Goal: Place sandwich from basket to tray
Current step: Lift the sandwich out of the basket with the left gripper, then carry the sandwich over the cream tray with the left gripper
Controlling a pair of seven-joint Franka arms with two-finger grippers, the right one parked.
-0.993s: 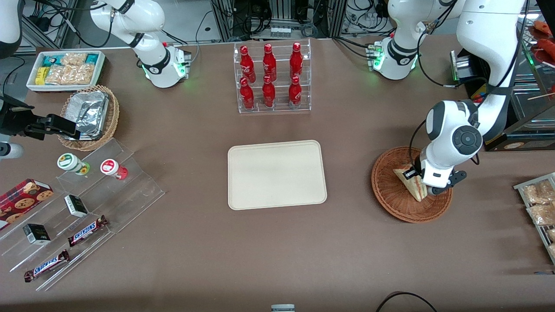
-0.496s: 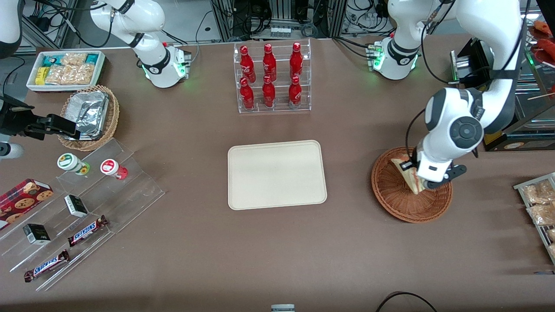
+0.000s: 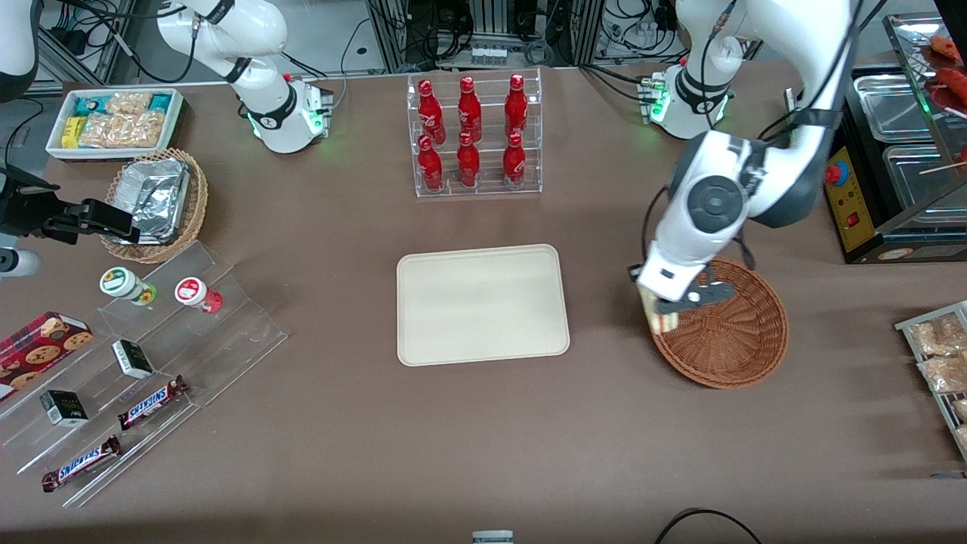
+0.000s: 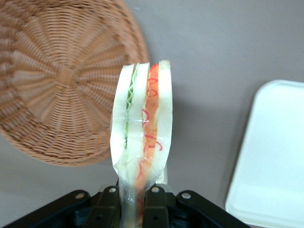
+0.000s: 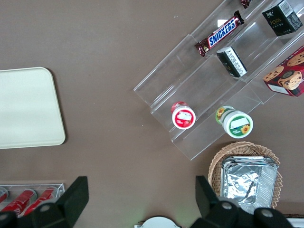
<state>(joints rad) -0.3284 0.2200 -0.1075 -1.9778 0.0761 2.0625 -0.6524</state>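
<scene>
The pincer (image 4: pixel 132 202) was clenched on the sandwich (image 4: pixel 141 137), gripping its lower end so the wedge's long axis ran straight out from the fingers, its striped filling edge facing the wrist camera. It hung above the rim of the basket (image 3: pixel 729 336), on the edge nearest the tray (image 3: pixel 482 304), over the tabletop (image 3: pixel 483 438).

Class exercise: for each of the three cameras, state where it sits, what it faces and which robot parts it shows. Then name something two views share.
Front view: high, facing both arms; the gripper lifts the triangular pale-bread sandwich over the round reddish-brown wicker basket.
Left wrist view: looks down past its fingers at sandwich and basket.
Right wrist view: looks down over the parked gripper.
Shared: the cream rectangular tray.
</scene>
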